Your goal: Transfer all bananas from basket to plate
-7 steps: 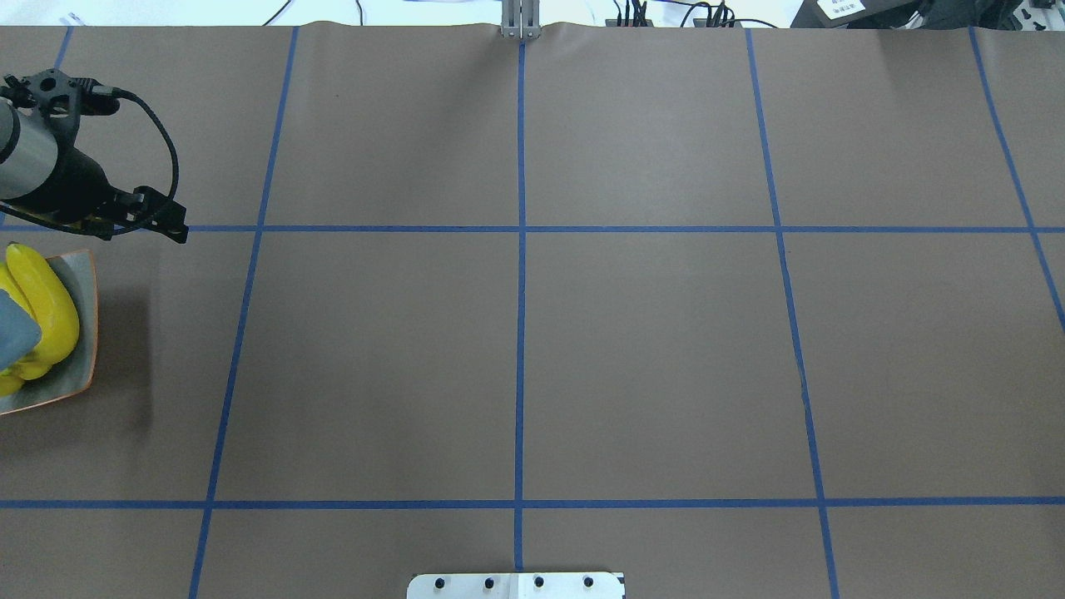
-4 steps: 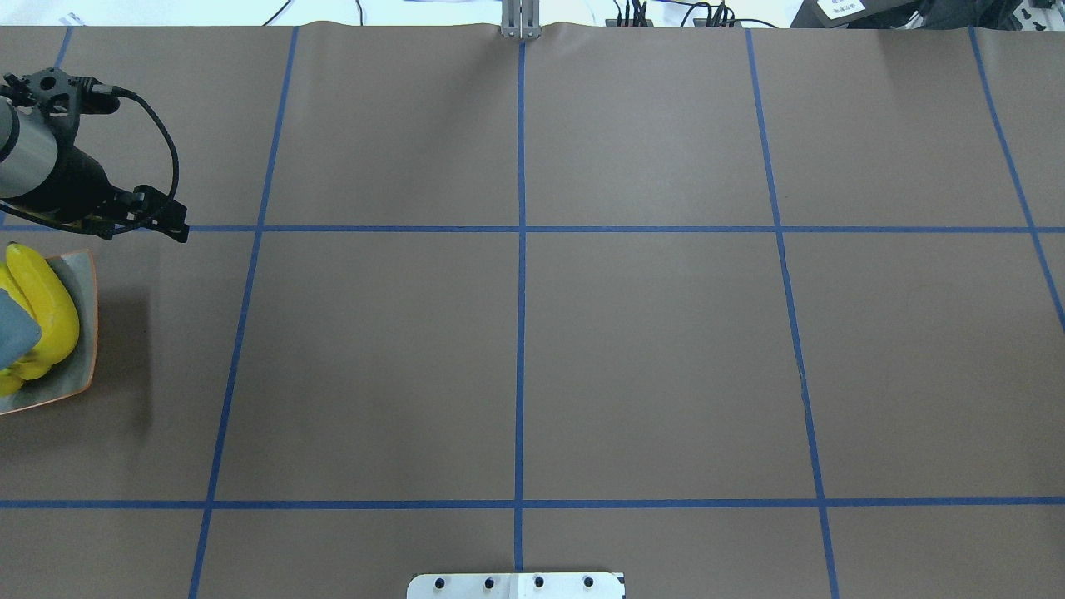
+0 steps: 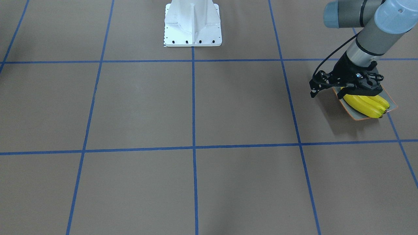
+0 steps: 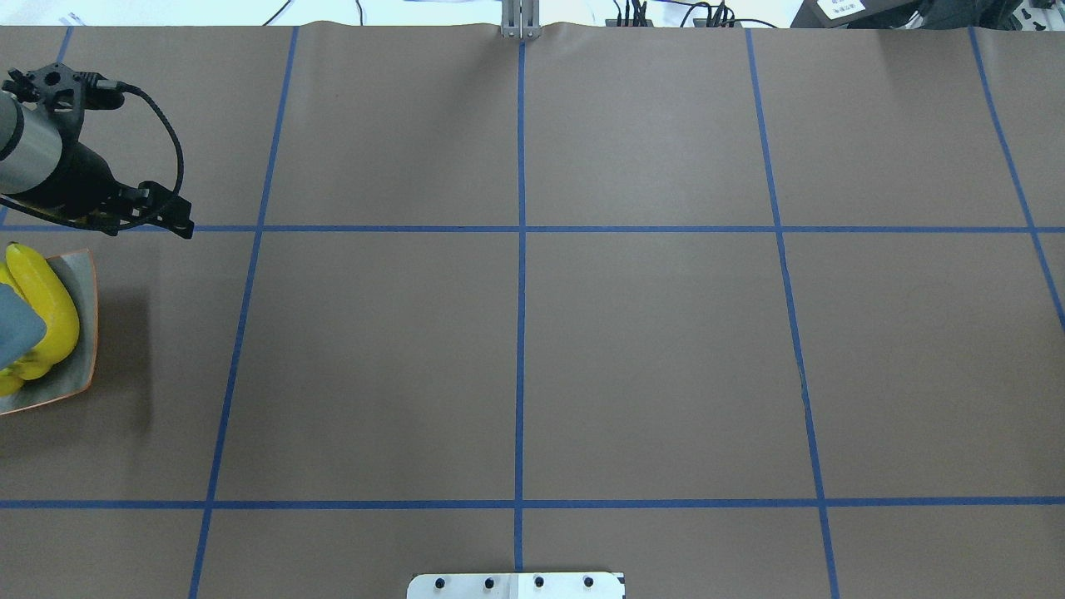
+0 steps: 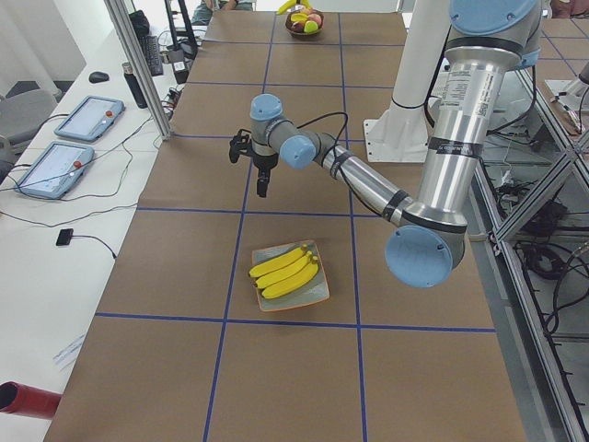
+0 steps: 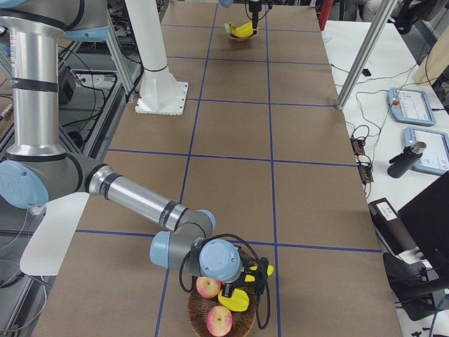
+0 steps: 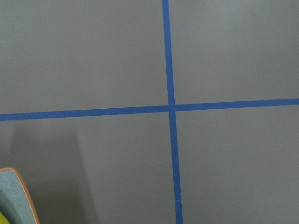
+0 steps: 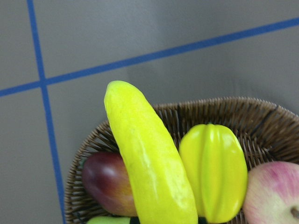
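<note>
Three yellow bananas (image 3: 367, 106) lie side by side on the grey-green plate (image 3: 389, 97) with an orange rim, at the table's end on my left; they also show in the overhead view (image 4: 50, 308) and the exterior left view (image 5: 285, 272). My left gripper (image 3: 357, 93) hangs above the plate's far edge, open and empty. A fourth banana (image 8: 149, 163) is held just above the wicker basket (image 8: 261, 121) at the other table end, its tip over the rim. My right gripper (image 6: 245, 281) is down at that basket; it is closed on the banana.
The basket holds a yellow star fruit (image 8: 215, 168), a dark red fruit (image 8: 105, 184) and apples (image 6: 209, 286). The white robot base (image 3: 192, 23) stands at mid-table. Blue tape lines grid the brown table. A metal post (image 5: 138, 64) and tablets (image 5: 87, 115) stand beside it.
My left arm has shifted slightly toward the table's far side. The plate and its bananas have not moved.
</note>
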